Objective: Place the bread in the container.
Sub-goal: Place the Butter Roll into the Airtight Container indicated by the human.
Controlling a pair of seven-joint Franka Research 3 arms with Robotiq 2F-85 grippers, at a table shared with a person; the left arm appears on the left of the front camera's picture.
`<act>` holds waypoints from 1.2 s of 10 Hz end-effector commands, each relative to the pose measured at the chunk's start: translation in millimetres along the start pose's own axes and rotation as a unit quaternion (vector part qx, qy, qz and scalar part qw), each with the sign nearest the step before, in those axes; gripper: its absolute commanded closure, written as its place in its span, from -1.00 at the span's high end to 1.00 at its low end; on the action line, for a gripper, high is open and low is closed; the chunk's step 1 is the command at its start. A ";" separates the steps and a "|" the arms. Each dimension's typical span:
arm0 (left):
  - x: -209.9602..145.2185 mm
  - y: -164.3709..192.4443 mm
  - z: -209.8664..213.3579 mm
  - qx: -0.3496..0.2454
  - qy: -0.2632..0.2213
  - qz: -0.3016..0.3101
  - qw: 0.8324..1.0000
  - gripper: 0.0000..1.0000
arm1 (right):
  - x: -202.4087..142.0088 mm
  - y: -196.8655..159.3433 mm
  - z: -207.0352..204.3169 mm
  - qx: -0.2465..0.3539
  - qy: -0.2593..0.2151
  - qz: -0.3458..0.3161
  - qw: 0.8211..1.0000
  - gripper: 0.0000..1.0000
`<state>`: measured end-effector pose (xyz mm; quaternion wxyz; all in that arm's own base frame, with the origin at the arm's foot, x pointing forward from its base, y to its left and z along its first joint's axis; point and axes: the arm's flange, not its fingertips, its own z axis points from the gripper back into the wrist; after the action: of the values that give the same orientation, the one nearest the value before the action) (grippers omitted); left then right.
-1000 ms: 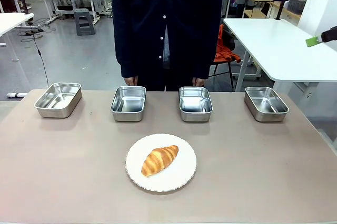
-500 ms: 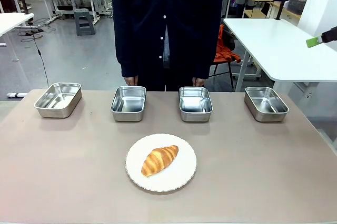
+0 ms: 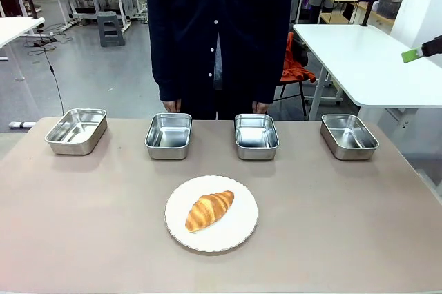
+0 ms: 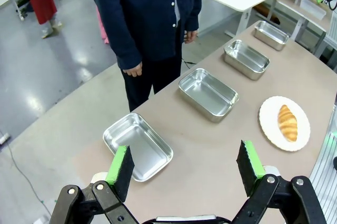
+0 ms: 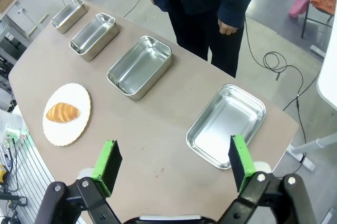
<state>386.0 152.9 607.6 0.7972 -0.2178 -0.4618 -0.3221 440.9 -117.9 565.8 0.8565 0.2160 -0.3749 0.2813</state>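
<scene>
Left gripper (image 4: 184, 161): 1. Held high over the worktop's (image 3: 331, 225) left end, jaws spread wide, nothing between the green pads. The leftmost container (image 3: 72, 145) lies below it.

Right gripper (image 5: 174, 155): 1. Held high over the right end, jaws likewise spread and unloaded. The rightmost container (image 3: 352, 151) lies below it.

Containers: 4, steel, alike, all empty. They stand in one row along the far edge, well apart from each other. The second container (image 3: 167, 151) and third container (image 3: 256, 152) sit on either side of the middle.

Bread (image 3: 209, 210): 1 croissant. It lies on the plate at a slant, nearer the robot's side than the row, in no container.

Plate (image 3: 238, 230): 1, round, white, at mid-worktop.

Person (image 3: 219, 32): 1, standing at the far side behind the two middle containers. Both arms hang down and the hands (image 3: 171, 105) are apart from everything on the worktop.
</scene>
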 end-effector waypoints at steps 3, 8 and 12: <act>-1.2 0.2 1.7 -0.003 -0.005 -0.001 1.000 1.00 | 1.0 0.1 -1.1 0.003 -0.005 0.001 1.000 1.00; -1.2 0.2 1.7 -0.003 -0.005 -0.001 1.000 1.00 | 1.0 0.1 -1.1 0.003 -0.005 0.001 1.000 1.00; -1.2 0.2 1.7 -0.003 -0.005 -0.001 1.000 1.00 | 1.0 0.1 -1.1 0.003 -0.005 0.001 1.000 1.00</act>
<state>386.0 152.9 607.6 0.7972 -0.2178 -0.4618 -0.3221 440.4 -117.7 565.6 0.8566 0.2172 -0.3735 0.2820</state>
